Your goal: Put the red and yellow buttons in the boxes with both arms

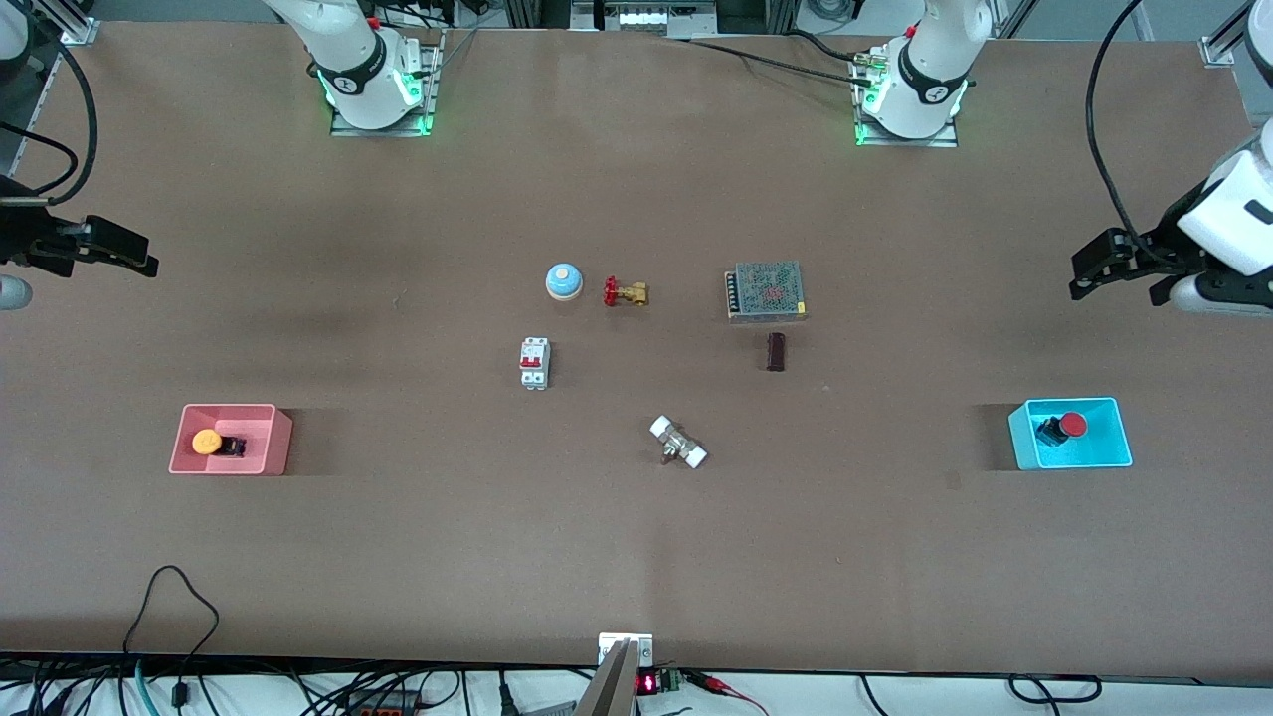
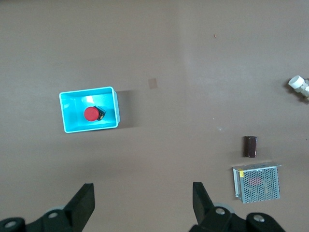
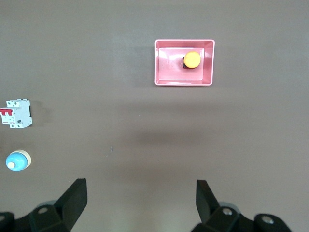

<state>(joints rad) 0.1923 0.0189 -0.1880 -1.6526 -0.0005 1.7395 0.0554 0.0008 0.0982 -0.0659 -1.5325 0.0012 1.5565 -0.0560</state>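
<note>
At nine o'clock on the table, the yellow button (image 1: 207,442) lies in the pink box (image 1: 276,438); at three o'clock, the red button (image 1: 1071,426) sits in the cyan box (image 1: 1122,438). Right gripper (image 1: 149,267) and left gripper (image 1: 1079,286) hang spread wide, empty, over bare table. Looks finished.

The left end effector (image 1: 1094,276) is held raised above the counter (image 1: 398,557) at the left arm's end, fingers (image 2: 82,205) spread apart. The right end effector (image 1: 139,261) is held raised at the right arm's end, fingers (image 3: 75,198) likewise spread.
</note>
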